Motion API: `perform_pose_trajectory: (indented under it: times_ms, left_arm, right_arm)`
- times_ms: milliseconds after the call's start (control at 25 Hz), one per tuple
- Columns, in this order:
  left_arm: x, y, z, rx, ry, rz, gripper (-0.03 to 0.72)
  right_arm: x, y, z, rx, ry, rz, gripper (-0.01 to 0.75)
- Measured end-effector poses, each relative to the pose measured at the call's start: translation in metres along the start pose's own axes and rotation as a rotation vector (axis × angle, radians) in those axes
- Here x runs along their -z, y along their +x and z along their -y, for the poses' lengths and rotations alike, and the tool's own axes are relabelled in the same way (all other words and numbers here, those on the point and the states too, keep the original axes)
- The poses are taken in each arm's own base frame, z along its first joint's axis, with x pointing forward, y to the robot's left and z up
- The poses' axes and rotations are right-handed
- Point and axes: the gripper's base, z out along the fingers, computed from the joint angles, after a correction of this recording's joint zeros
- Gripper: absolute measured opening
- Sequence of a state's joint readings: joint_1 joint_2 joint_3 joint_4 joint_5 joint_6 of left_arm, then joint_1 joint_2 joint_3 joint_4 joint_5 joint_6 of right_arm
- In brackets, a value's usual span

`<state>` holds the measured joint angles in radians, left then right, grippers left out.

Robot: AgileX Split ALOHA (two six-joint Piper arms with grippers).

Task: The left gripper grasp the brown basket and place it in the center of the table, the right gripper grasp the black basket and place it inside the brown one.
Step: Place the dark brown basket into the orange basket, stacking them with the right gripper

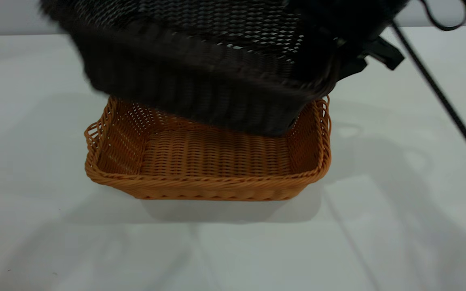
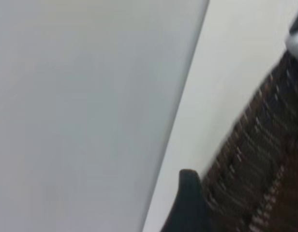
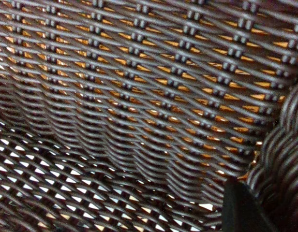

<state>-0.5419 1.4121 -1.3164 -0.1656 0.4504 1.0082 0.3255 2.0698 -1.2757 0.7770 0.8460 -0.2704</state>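
Note:
The brown basket sits upright in the middle of the table. The black basket hangs tilted in the air just above its far half, and its lowest corner dips inside the brown rim at the right. My right gripper is shut on the black basket's right rim. In the right wrist view one fingertip lies inside the braided rim, and orange shows through the dark weave. The left gripper shows only in its own view, next to the black basket's wall.
A black cable trails from the right arm across the table's right side. Bare white tabletop surrounds the brown basket in front and at both sides.

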Motion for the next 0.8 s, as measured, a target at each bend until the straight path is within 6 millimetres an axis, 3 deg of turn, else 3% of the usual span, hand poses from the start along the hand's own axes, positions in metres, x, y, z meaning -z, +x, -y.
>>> perform_pose_trajectory:
  times_ms: [320,800]
  left_arm:
    - [0.005,-0.001,-0.001,-0.001,-0.01,0.008,0.539]
    - [0.005,-0.001,-0.001,0.0,-0.009,0.008,0.539]
  right_arm:
    - [-0.022,0.005,0.004,0.089,0.151,-0.026,0.15]
    - [-0.046,0.004,0.024,0.079,0.2,-0.057,0.153]
